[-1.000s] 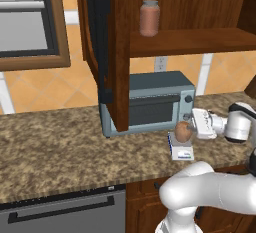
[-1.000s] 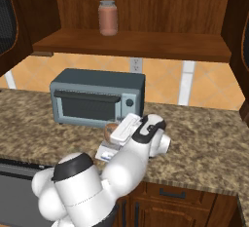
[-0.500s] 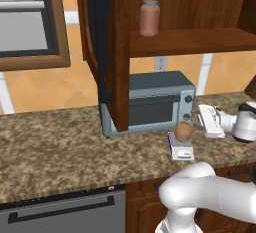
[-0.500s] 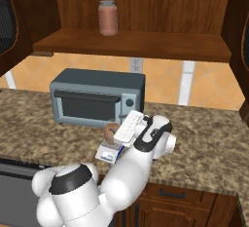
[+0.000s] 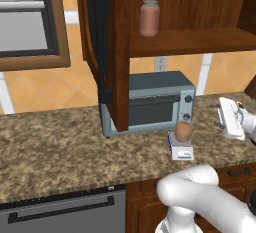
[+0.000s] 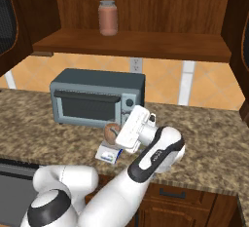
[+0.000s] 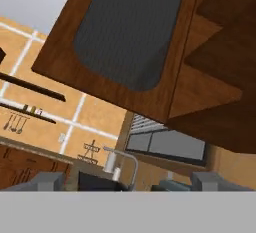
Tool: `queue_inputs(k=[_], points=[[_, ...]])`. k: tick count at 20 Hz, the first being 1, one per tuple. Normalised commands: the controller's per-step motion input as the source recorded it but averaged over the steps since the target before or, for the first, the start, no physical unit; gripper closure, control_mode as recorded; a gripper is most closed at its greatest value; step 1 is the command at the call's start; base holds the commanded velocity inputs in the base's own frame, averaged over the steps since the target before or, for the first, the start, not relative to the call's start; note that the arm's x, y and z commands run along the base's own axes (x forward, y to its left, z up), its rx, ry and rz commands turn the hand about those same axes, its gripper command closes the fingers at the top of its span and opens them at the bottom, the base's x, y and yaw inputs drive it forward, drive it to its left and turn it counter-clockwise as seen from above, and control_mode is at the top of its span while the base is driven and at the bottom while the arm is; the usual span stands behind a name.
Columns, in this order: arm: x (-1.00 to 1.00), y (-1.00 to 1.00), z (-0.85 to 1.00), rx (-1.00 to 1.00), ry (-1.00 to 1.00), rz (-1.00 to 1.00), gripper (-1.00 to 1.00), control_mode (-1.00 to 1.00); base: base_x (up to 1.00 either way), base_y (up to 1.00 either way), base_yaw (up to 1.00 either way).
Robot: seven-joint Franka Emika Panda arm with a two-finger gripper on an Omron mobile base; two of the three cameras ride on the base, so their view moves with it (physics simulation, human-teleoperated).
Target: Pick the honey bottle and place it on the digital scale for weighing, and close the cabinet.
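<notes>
I see the cabinet (image 5: 117,42) standing open above the worktop (image 5: 55,147), its left door (image 5: 100,37) swung out toward me edge-on in the left base view, and in the hand view a dark glass-panelled door (image 7: 130,32) slants across the top. On the inner shelf (image 6: 131,43) stands a reddish-pink jar (image 6: 108,17). Below it, the blue-grey toaster oven (image 6: 97,97) sits at the back of the worktop. Just in front of the oven's right end lies the small scale (image 5: 181,149), blue edge toward me, and the honey bottle (image 5: 183,131) stands upright on top of it. My tool (image 7: 127,179) is raised off to the right of the scale, tilted up toward the cabinet; its fingertips (image 7: 45,181) stand wide apart with nothing between them.
</notes>
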Motion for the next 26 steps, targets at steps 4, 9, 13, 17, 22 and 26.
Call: queue_inputs(k=[4,9,13,17,22,26], points=[[-0.42,-0.4,0.74,0.24,-0.11,-0.03,-1.0,-1.0,0.0,0.0,0.0],[-0.19,-0.55,0.46,0.28,-0.07,0.0,-1.0,-1.0,0.0,0.0,0.0],[-0.1,-0.68,0.06,0.28,-0.12,-0.02,-1.0,-1.0,0.0,0.0,0.0],[0.0,-0.61,0.06,0.2,-0.13,-0.05,-1.0,-1.0,0.0,0.0,0.0],[0.0,-0.54,0.09,0.12,-0.05,0.0,-1.0,-1.0,0.0,0.0,0.0],[-0.06,-0.61,0.15,0.1,-0.01,0.0,-1.0,-1.0,0.0,0.0,0.0]])
